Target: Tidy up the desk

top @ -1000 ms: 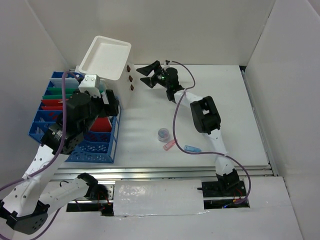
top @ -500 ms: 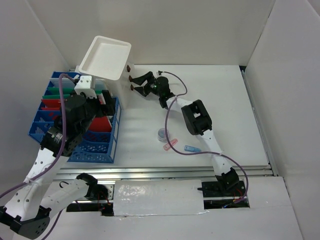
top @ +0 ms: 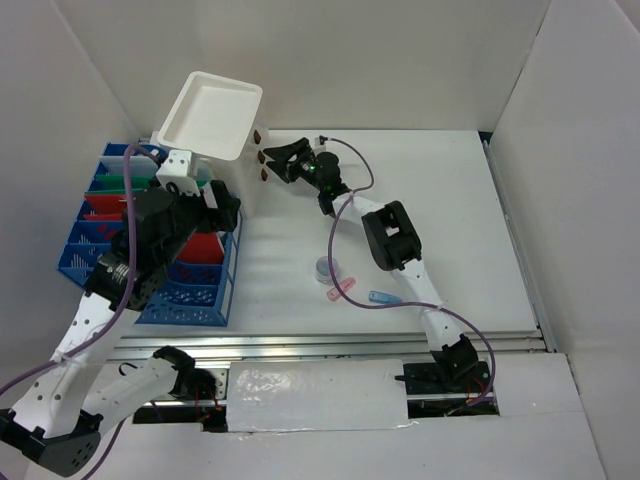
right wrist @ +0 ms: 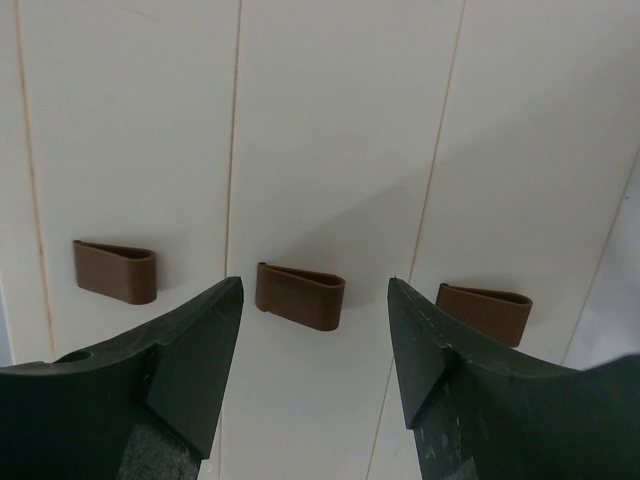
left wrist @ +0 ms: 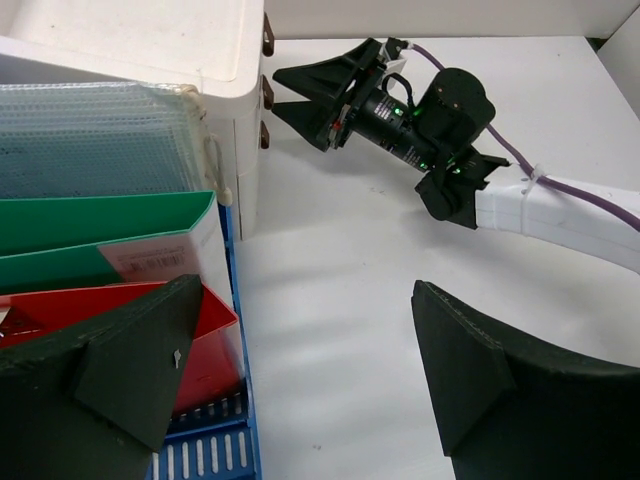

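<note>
Right claw (right wrist: 315, 285) partly open, holding nothing, jaws either side of middle brown loop tab (right wrist: 300, 296) on white slatted box (left wrist: 245, 130). Left claw (left wrist: 305, 300) wide open, empty, above blue plastic rack (left wrist: 215, 440) edge. Flat white tabletop (top: 450, 200) beneath both claws.

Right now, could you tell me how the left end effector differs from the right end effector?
The left end effector hangs by the blue rack; the right end effector faces the white box. The left gapes wide around nothing; the right straddles the middle brown handle. Both are black, open and empty.
</note>
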Robot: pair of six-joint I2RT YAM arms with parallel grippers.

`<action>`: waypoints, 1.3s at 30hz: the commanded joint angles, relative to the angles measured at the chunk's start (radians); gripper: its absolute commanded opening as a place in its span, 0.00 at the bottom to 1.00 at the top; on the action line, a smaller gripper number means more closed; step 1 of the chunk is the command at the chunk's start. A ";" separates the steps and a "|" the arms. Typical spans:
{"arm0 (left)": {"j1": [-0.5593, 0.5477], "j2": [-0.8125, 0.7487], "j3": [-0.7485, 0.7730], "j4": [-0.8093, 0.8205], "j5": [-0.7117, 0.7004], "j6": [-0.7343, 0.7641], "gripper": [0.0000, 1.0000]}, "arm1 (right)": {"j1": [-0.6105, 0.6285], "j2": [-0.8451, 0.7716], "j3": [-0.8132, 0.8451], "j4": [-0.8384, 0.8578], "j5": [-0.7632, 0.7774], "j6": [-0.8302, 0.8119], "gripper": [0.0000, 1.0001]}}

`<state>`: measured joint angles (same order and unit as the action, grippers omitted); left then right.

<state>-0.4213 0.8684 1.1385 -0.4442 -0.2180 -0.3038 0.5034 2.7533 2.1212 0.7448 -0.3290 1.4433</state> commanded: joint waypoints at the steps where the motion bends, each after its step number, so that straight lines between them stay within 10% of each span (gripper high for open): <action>1: 0.003 0.024 -0.019 0.006 0.063 0.006 0.99 | -0.006 0.017 0.037 0.082 -0.001 0.025 0.67; 29: 0.003 -0.091 -0.042 0.028 -0.021 0.022 0.99 | 0.007 0.077 0.191 0.041 -0.018 0.061 0.43; 39: 0.003 -0.111 -0.049 0.032 -0.066 0.017 1.00 | 0.014 0.054 0.155 0.051 -0.033 0.046 0.08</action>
<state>-0.4202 0.7551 1.0840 -0.4355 -0.2642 -0.2882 0.5018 2.8208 2.2684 0.7479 -0.3450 1.4960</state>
